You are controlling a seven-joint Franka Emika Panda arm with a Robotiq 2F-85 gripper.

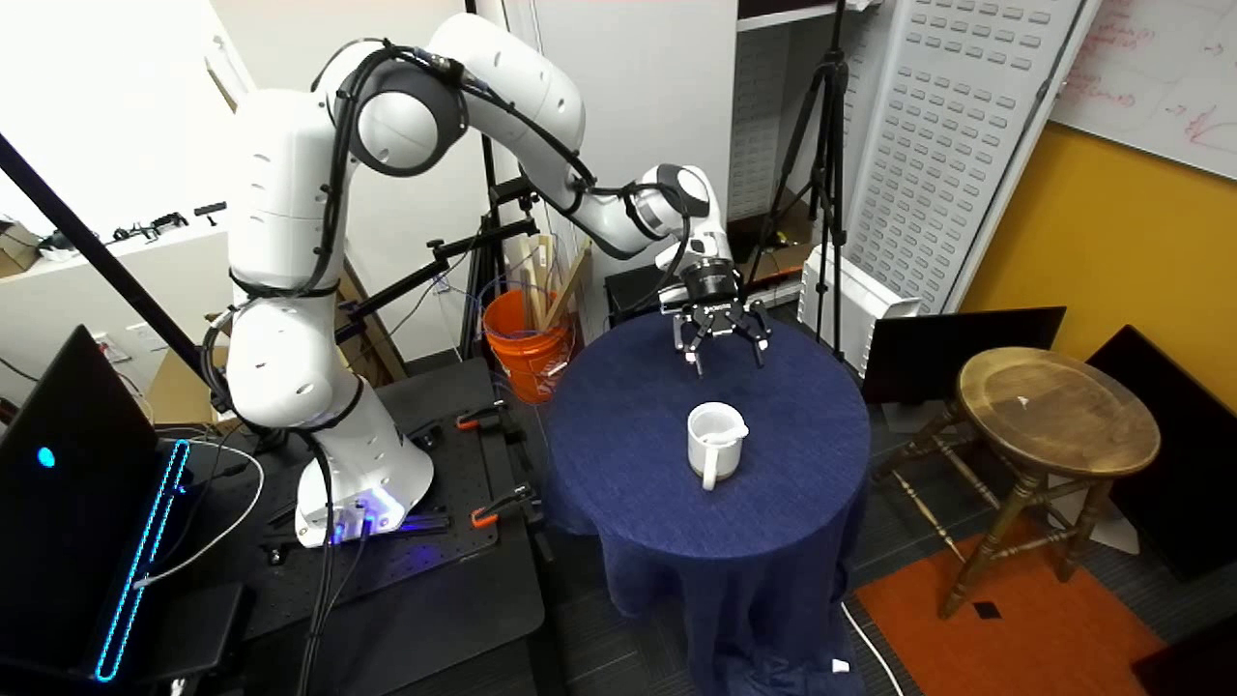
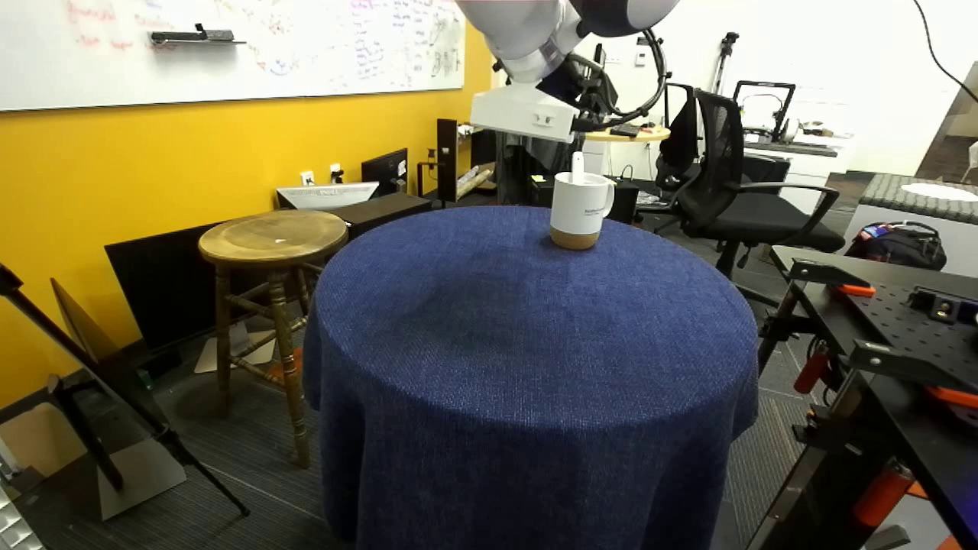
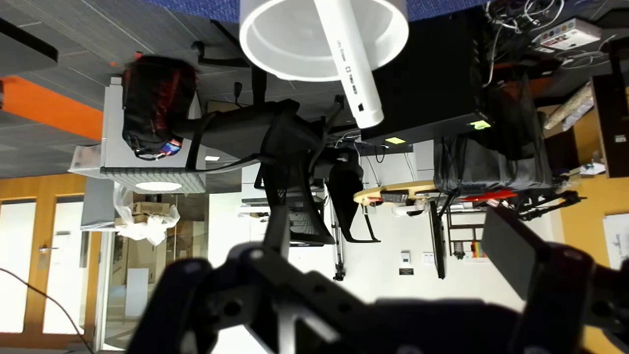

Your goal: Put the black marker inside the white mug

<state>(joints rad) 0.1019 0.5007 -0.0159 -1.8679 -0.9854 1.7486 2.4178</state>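
The white mug (image 1: 704, 452) stands upright on the blue-draped table (image 1: 618, 416). It also shows in an exterior view (image 2: 578, 208) with a cork-coloured base, and at the top of the upside-down wrist view (image 3: 290, 59). The marker, a white-bodied stick, is inside the mug; it leans with one end sticking out above the rim in an exterior view (image 2: 578, 166) and in the wrist view (image 3: 350, 64). My gripper (image 1: 729, 362) is open and empty, above the table. Its spread fingers show in the wrist view (image 3: 393, 241) with nothing between them.
A wooden stool (image 1: 1058, 411) stands beside the table. An orange bucket (image 1: 530, 348) with long tan sticks stands on the floor on the arm's side. A black tripod (image 1: 823, 174) rises behind the table. A black office chair (image 2: 733, 176) shows in an exterior view.
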